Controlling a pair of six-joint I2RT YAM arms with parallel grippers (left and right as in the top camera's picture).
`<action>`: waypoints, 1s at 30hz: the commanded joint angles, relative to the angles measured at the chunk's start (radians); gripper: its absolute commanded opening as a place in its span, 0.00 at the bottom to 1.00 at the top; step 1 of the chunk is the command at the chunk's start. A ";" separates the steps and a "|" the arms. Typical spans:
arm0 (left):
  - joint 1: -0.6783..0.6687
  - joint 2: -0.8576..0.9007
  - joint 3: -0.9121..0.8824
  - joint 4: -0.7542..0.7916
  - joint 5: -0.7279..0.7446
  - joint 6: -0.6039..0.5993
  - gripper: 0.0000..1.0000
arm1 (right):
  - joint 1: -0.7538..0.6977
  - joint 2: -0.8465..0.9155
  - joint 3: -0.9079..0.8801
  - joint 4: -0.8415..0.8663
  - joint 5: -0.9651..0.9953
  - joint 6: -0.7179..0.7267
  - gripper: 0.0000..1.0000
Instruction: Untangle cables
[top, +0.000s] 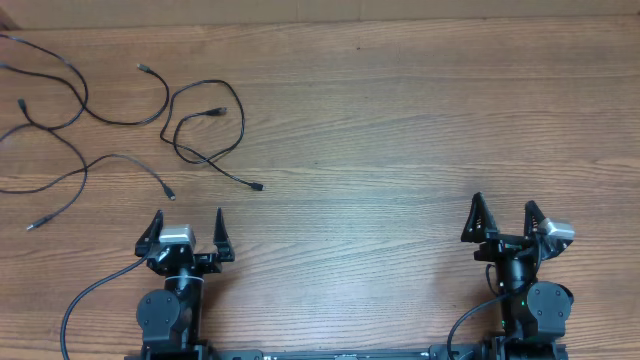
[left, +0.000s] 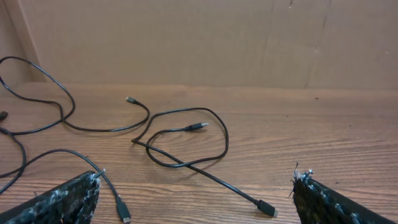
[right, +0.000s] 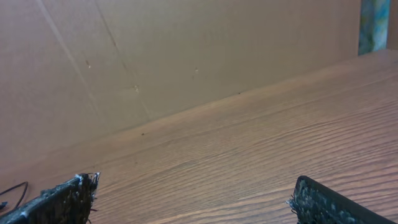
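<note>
Near the table's (top: 400, 120) far left corner lay the cables (top: 130, 123), light, limp, possibly overlapping; a mid-length pinch looked safer than the small plugs (top: 257, 186). Both left claw (top: 188, 214) and right claw (top: 504, 202) stood released, empty, at the near edge.

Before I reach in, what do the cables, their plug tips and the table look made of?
Cables: black, matte, bending in loose loops, likely rubber or plastic jacket. Plug tips: greyish glint, probably metal. Table: brown grain lines, wood or wood-look laminate.
</note>
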 joint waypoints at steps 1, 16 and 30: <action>0.005 -0.009 -0.006 0.002 0.007 0.016 0.99 | -0.003 -0.010 -0.011 0.005 -0.001 -0.007 1.00; 0.005 -0.009 -0.006 0.002 0.007 0.016 0.99 | -0.007 -0.010 -0.011 0.010 -0.062 -0.124 1.00; 0.005 -0.009 -0.006 0.002 0.006 0.016 1.00 | -0.007 -0.010 -0.011 0.010 -0.061 -0.116 1.00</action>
